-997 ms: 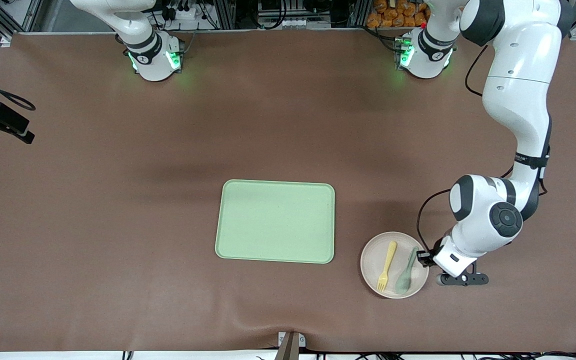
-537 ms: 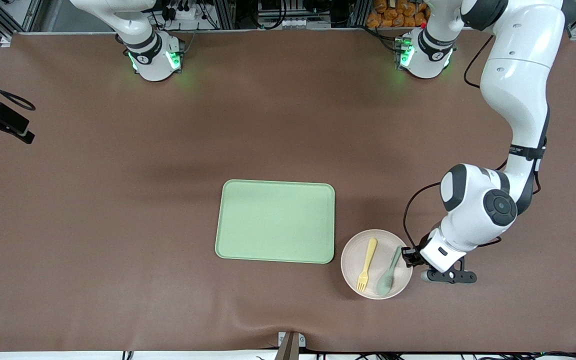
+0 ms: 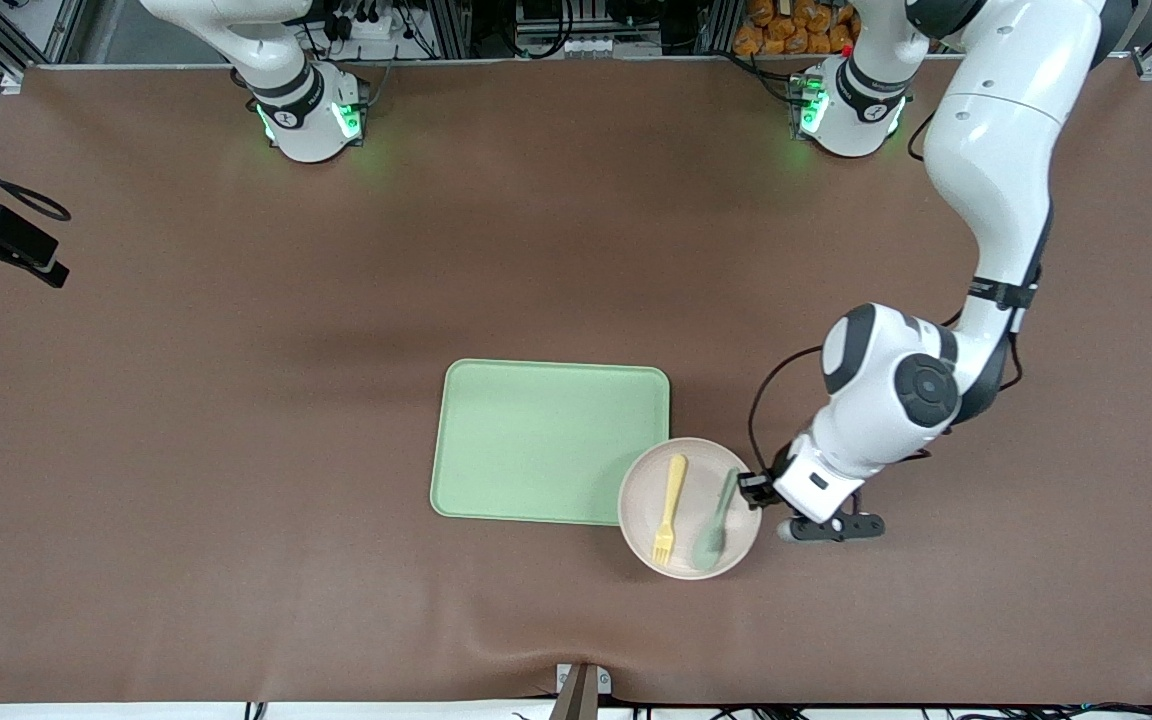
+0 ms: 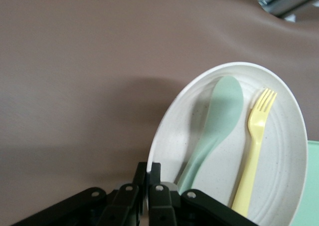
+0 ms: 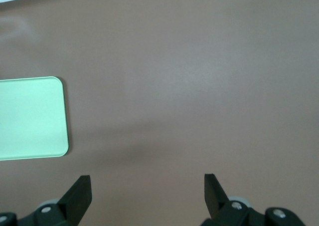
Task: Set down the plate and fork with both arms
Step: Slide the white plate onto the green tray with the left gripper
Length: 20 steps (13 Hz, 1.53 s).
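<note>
The plate (image 3: pixel 690 508) is pale beige-pink, with its rim just overlapping the green tray's (image 3: pixel 549 441) corner nearest the left arm. The yellow fork (image 3: pixel 669 494) and a spoon (image 3: pixel 717 522) lie lengthwise on it. Left gripper (image 3: pixel 755 488) has its fingers pinched on the plate's rim, and the tray lies at the right edge of its wrist view. Right gripper (image 5: pixel 148 192) waits with fingers wide over bare bench.

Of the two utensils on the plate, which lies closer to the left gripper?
The grey-green spoon, lying beside the left gripper clamped on the plate rim; the yellow fork lies toward the tray.
</note>
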{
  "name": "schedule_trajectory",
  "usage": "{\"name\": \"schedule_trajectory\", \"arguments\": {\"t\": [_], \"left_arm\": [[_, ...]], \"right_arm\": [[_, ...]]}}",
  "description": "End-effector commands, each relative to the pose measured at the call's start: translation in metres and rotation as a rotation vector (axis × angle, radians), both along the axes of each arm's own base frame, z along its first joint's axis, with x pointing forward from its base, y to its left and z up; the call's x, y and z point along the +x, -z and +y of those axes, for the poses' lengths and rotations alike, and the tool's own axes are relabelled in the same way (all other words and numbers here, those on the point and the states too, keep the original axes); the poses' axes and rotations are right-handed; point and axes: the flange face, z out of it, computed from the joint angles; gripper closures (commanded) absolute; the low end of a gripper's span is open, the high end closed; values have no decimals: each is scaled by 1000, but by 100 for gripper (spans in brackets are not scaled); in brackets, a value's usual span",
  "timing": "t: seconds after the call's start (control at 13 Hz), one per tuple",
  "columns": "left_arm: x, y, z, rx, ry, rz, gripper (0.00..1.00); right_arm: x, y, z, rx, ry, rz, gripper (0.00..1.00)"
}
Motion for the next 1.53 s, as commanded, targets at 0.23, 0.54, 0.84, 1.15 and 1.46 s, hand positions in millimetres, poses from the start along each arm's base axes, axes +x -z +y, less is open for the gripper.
{"name": "schedule_trajectory", "arguments": {"t": [0.23,0.54,0.84,1.15,1.46], "left_arm": [[-46,27,-91,-3,-48,70,100],[-77,50,-144,-6,-87,82,100],[-95,68,-172,-2,-139,42,100],[-100,82,-177,-2,-145,46,57],[-99,82,-175,26,-120,20,0]], "right_arm": [[1,-2,-11,7,24,5,0],[1,-1,-11,8,24,6,0],[0,-2,-10,8,22,8,0],[0,-2,-10,8,22,8,0],[1,0,-8,9,18,12,0]]}}
